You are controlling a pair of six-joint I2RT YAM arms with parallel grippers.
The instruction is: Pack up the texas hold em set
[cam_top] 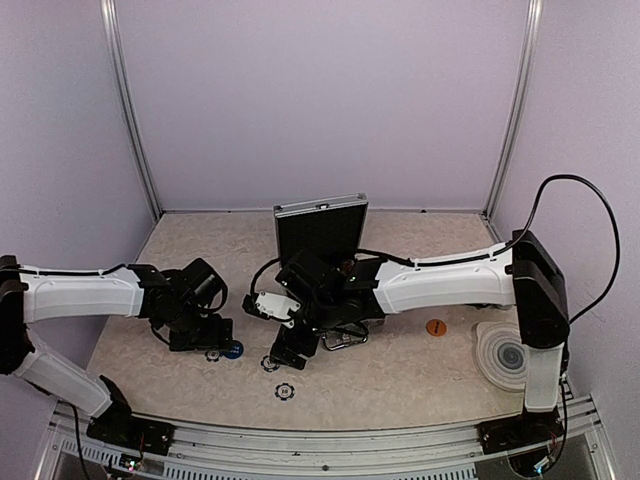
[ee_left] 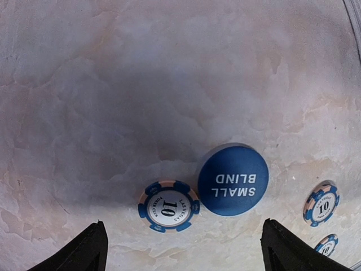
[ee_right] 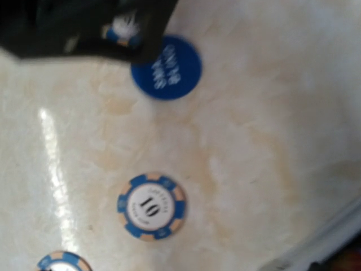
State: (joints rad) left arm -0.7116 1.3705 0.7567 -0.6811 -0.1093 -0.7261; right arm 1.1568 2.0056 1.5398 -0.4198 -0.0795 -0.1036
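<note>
The silver case (cam_top: 320, 222) stands open at the back, its lid upright and black inside. A blue "SMALL BLIND" button (ee_left: 233, 179) lies next to a blue-and-white 10 chip (ee_left: 168, 206). My left gripper (ee_left: 181, 240) is open just above the table, its fingertips (ee_left: 90, 251) either side of the chip and button, touching neither. It also shows in the top view (cam_top: 212, 340). My right gripper (cam_top: 290, 350) hovers over another 10 chip (ee_right: 152, 206); its fingers do not show in the right wrist view. A further chip (cam_top: 285, 391) lies nearer the front edge.
An orange round button (cam_top: 435, 327) lies right of the case. A grey ringed coaster (cam_top: 503, 352) sits at the far right. Two more chips (ee_left: 321, 202) lie right of the left gripper. The two grippers are close together at the table's centre front.
</note>
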